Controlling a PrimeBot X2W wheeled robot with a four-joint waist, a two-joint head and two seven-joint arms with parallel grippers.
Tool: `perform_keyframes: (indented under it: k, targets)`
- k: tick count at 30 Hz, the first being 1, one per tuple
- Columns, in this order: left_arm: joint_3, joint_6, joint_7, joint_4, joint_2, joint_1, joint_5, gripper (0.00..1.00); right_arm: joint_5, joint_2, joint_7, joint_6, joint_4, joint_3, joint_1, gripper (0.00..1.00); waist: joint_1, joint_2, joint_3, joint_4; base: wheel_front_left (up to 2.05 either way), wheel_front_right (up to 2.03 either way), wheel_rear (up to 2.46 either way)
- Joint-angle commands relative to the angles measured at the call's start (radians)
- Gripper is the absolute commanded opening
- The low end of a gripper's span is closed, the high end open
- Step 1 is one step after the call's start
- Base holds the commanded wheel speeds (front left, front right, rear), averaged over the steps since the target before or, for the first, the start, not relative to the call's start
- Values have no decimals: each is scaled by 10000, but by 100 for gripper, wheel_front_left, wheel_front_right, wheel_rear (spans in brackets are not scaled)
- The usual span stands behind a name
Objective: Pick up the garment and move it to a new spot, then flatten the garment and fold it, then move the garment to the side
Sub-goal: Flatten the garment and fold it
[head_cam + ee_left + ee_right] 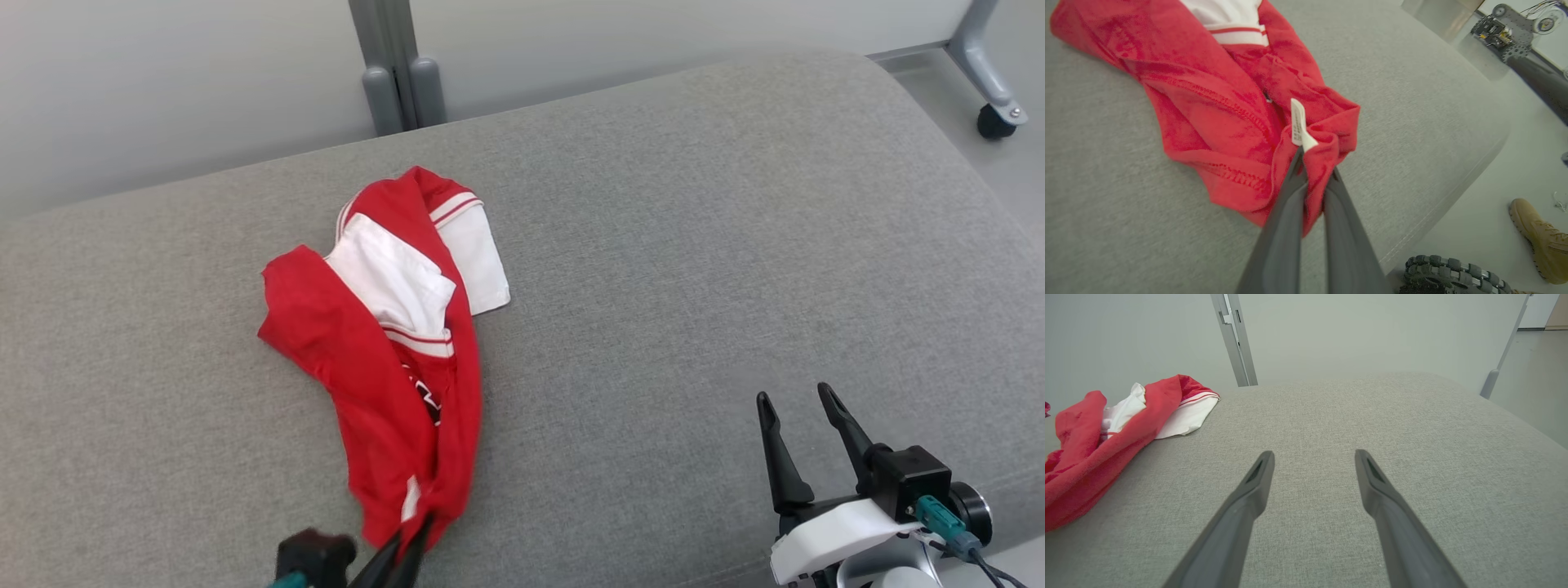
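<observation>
grey cushion, left hand pinching garment, boot

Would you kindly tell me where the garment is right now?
Head view: the garment lies left of centre on the grey cushion, its near end in the left gripper.

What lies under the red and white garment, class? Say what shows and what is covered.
The grey padded surface shows all around the garment and evidently runs beneath; its bunched folds cover whatever lies directly under them.
</observation>
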Motion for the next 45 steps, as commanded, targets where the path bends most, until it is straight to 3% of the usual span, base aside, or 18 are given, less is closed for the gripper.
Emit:
perform_keyframes:
  k: [1,4,6,7,15,19,21,25,28,32,35,44,45]
  targets:
    - [101,215,-141,387,444,410,332,0,-102,-16,-2,-14,15,6,63,100,1,-1,-121,303,0,0,0]
    - [341,724,-109,1150,790,1055,381,0,-188,-19,-2,-14,23,-12,110,100,1,-1,-161,449,0,0,0]
    - [553,1056,153,1517,1060,1327,339,39,-246,-16,-2,-16,39,-7,129,100,1,-1,-187,503,0,0,0]
    - [725,1180,289,1575,1060,1432,106,100,-266,-16,-2,-14,50,7,123,100,1,-1,-197,517,0,0,0]
    - [2455,3060,1,333,1260,1006,-34,100,-214,-19,-2,-16,13,8,165,100,1,-1,-201,449,0,0,0]
    - [2701,3429,-23,-925,1333,409,195,100,-133,-21,-2,-16,22,120,40,100,1,-1,-71,264,0,0,0]
    - [2482,3317,-29,-1399,1214,-93,319,100,-91,-19,-2,-16,-8,100,-28,100,1,-1,47,210,0,0,0]
    - [1406,2666,366,-1291,677,-1465,469,100,-84,-13,-2,-14,-35,231,-262,100,1,-1,392,77,0,0,0]
    - [717,2083,418,-255,-26,-2525,360,100,-35,-16,-2,-14,-38,289,-434,100,1,-1,662,-51,0,0,0]
    - [219,1575,255,1758,-558,-3733,557,100,-5,-14,-2,-16,7,452,-682,100,1,-1,895,-324,0,0,0]
    - [96,1463,197,3048,-793,-4303,641,100,43,-21,-2,-16,41,459,-709,100,1,-1,931,-525,0,0,0]
    - [133,1809,17,6054,-952,-5580,930,100,93,-14,-1,-14,118,468,-601,100,1,-1,813,-822,0,0,0]
    - [131,1759,9,6254,-968,-5638,896,94,108,-14,-1,-14,117,464,-607,100,1,-1,800,-833,0,0,0]
